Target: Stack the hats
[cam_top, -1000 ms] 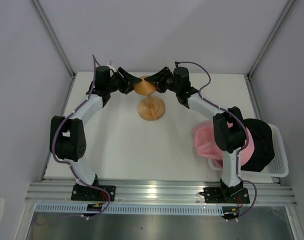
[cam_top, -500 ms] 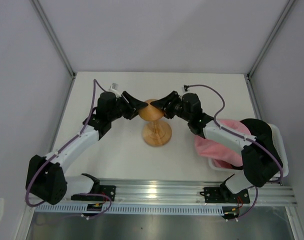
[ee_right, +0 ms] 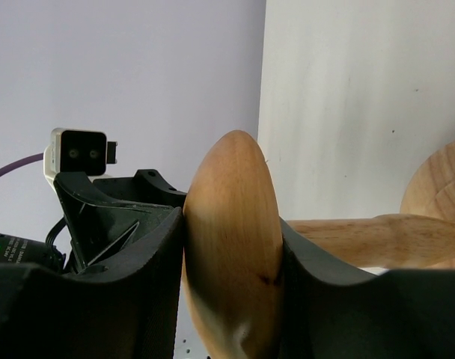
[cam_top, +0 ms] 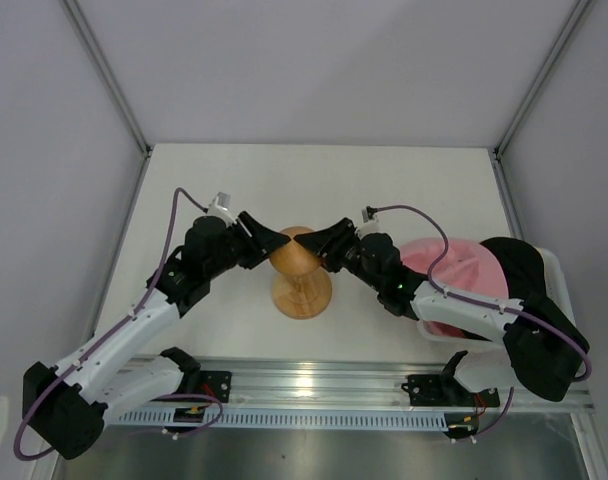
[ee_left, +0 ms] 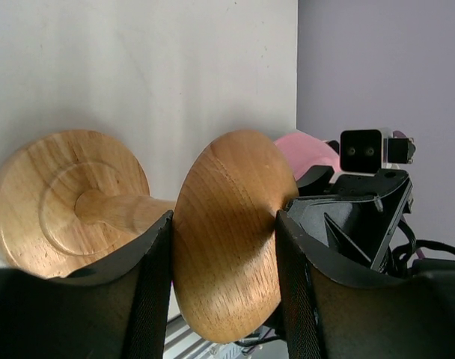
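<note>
- Near right, I see the pink hat (cam_top: pixel 454 262) draped over the basket's (cam_top: pixel 561 305) left rim, with the black hat (cam_top: pixel 524 272) touching it on the basket.
- My left gripper (cam_top: pixel 277 241) has its jaws partway apart, both fingers (ee_left: pixel 149 292) pressed on the stand's (cam_top: pixel 298 258) domed top.
- My right gripper (cam_top: pixel 322 246) clamps the same dome from the opposite side.
- The stand is upright, mid-table (cam_top: pixel 384 180).

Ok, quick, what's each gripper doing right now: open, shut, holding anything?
Left gripper: closed on the round top of the wooden stand.
Right gripper: closed on the same round top, from the opposite side.
</note>
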